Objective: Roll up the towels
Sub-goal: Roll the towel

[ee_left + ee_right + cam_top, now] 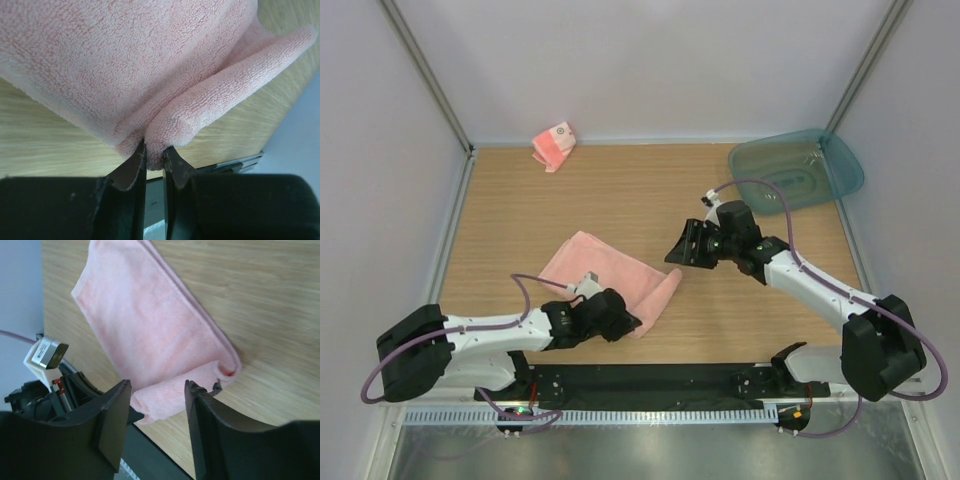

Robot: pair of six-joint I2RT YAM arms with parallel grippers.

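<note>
Towel (600,268): the larger plain one lies mid-table on my left side, its near edge curled into a first turn that gives the roll its core.
Left gripper (155,151): pinched tight on that curled edge; I judge it anchors the turn against springing flat.
Right gripper (157,390): jaws spread with nothing between them, hovering by the roll's other end, likely lining up a second hold.
Striped towel (554,146): bunched in the far left corner, untouched.
Teal basin (825,160): far right, apart.
</note>
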